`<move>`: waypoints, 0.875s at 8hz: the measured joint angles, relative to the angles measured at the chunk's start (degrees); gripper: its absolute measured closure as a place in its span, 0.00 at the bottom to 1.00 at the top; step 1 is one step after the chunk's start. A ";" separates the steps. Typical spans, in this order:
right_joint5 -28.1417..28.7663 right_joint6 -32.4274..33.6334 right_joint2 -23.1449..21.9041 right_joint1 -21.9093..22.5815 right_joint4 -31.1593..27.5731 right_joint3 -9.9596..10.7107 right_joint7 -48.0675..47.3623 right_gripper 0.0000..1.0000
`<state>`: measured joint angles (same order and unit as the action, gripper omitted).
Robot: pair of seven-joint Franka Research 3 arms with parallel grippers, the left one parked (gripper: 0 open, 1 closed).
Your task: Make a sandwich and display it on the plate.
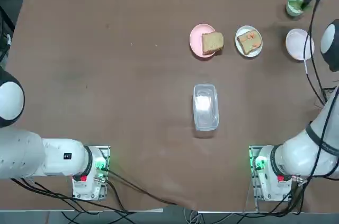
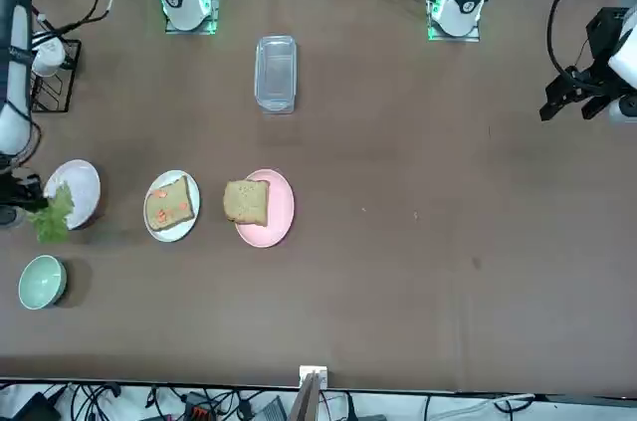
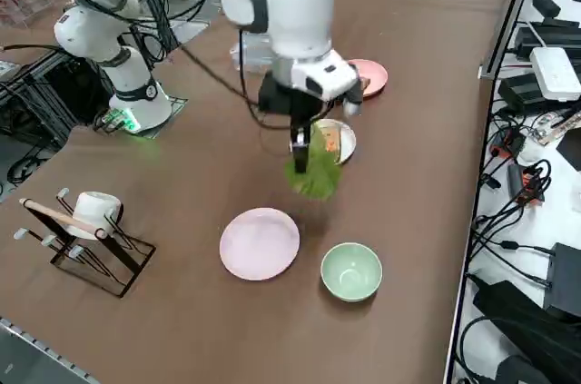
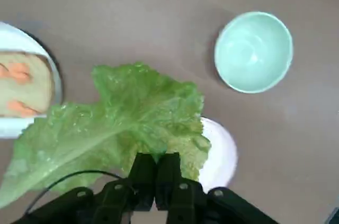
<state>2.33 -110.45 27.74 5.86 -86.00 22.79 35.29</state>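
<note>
1. I see the right hand (image 4: 155,173) raised above the surface (image 1: 106,75), its fingers pinched tight on the frilly end of a lettuce leaf (image 4: 116,128).
2. The leaf hangs from the fingertips, clear of the surface; in the right side view it dangles below the hand (image 3: 300,150) as a green blur (image 3: 314,175).
3. Straight under the hand lies an empty white plate (image 4: 222,152), partly covered by the leaf in the wrist view.
4. Beside it stands an empty green bowl (image 4: 253,52), apart from the leaf.
5. On the other side, a second white plate (image 1: 249,41) carries a bread slice (image 1: 249,40) with orange bits on top; the leaf's stem end reaches toward it.
6. Beyond that, a pink plate (image 1: 198,40) holds a plain slice (image 1: 212,42), which overhangs its rim.
7. A clear box (image 1: 205,106) lies near mid-surface, well apart from the hand.
</note>
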 joint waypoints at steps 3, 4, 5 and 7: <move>-0.01 5.30 -0.75 8.56 -0.22 -0.23 -16.99 0.96; -0.01 5.67 -0.67 11.18 -0.96 -0.27 -21.29 0.96; -0.01 5.68 -0.56 13.47 -2.10 -0.28 -24.44 0.96; -0.02 4.42 -0.32 16.98 -4.62 -0.28 -29.52 0.96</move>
<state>2.31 -106.03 27.42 22.83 -90.62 22.51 5.76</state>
